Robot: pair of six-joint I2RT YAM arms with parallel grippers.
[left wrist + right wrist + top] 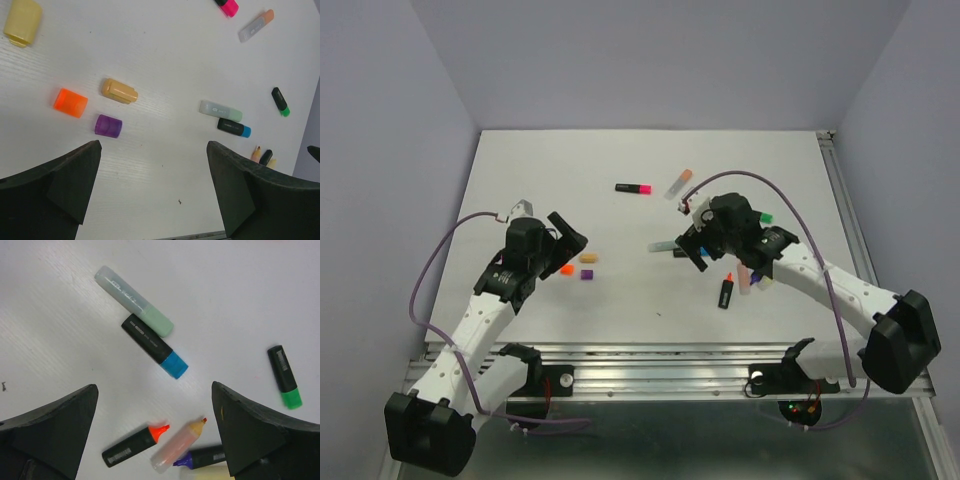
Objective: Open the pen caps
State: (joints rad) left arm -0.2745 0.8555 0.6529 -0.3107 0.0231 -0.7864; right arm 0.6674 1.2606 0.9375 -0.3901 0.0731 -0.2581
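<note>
my left pincer [153,145] and right pincer [153,387] both stand wide apart, gripping nothing, i judge because each hangs free between pens. the loose pen caps lie on the table [520,160] near my left pincer, four counted: yellow cap [22,22], peach cap [120,91], orange cap [70,102], purple cap [108,126]. bare pens sit under my right, apart from the caps, likely to avoid mix-ups: orange-tipped pen [135,446], peach-tipped pen [178,445], purple-tipped pen [200,457], three sure. five wear caps: pink-capped pen [634,187], peach-capped pen [256,26], green-capped pen [285,376], mint-capped pen [134,301], blue-capped pen [155,346].
</note>
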